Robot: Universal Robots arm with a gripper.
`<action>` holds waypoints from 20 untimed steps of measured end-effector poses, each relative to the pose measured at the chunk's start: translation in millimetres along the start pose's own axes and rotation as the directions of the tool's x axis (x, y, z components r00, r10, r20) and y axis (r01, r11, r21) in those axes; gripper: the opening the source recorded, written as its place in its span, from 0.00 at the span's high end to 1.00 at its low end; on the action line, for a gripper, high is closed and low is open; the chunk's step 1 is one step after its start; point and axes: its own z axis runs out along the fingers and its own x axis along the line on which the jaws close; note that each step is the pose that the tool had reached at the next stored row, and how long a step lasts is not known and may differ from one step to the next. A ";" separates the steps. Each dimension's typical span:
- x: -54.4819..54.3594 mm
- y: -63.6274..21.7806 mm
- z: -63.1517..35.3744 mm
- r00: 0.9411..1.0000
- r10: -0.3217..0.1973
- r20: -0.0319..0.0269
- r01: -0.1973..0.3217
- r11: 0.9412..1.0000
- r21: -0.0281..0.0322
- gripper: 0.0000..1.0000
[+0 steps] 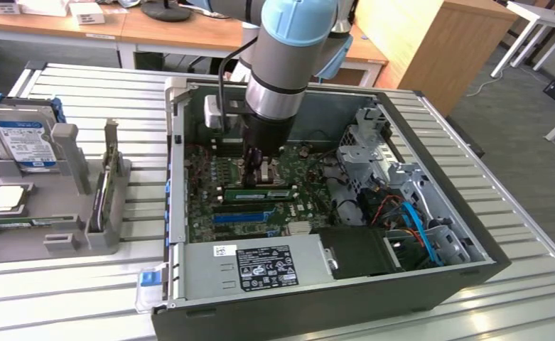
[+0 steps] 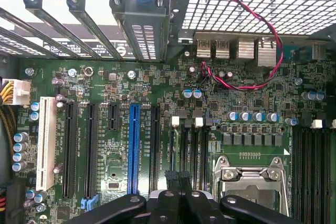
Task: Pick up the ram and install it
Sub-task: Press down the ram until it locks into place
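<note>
The ram (image 1: 256, 193), a long green stick with a white label, stands on edge across the motherboard's middle.

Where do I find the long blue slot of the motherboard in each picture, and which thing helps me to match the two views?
Exterior view: the blue slot lies on the motherboard, just nearer the camera than the gripper.
Wrist view: the blue slot runs among the black slots, near the gripper.
Shared landmark: the gripper, close to the blue slot in both.
</note>
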 end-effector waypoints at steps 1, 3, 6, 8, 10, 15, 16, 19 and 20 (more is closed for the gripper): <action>0.0 0.0 0.0 1.000 0.000 0.000 0.000 1.000 0.000 0.89; 0.1 0.0 0.3 1.000 0.000 0.000 0.000 1.000 0.000 0.89; 0.1 0.0 1.2 1.000 0.000 0.000 0.000 1.000 0.000 0.89; 0.1 -0.1 1.6 1.000 0.000 0.000 0.000 1.000 0.000 0.89; 0.1 -0.1 1.7 1.000 0.000 0.000 0.000 1.000 0.000 0.89; 0.0 -0.2 2.6 1.000 0.000 0.000 0.000 1.000 0.000 0.89; 0.1 -0.1 3.0 1.000 0.000 0.000 0.000 1.000 0.000 0.89; 0.1 -0.2 4.3 1.000 0.000 0.000 0.000 1.000 0.000 0.89; 0.1 -0.2 4.7 1.000 0.000 0.000 0.000 1.000 0.000 0.89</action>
